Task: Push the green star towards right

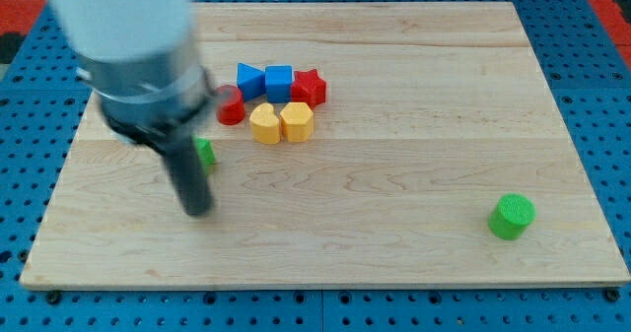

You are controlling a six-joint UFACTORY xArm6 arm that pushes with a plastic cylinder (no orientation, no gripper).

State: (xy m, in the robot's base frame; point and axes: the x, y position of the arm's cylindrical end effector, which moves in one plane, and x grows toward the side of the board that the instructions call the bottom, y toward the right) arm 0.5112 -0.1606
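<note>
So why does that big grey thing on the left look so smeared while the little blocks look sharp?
In the camera view, the arm's grey body is blurred, probably from motion or closeness to the lens; my tip is soft-edged too, half hiding the green star. The green cylinder and wooden board stay crisp under even light, without harsh glare.

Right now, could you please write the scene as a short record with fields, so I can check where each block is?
tip: my tip, just below the green star
green star: mostly hidden behind the rod, on the board's left
cluster: blue blocks, red star, red block, yellow blocks
green cylinder: alone, the view's lower right
board: wooden
</note>
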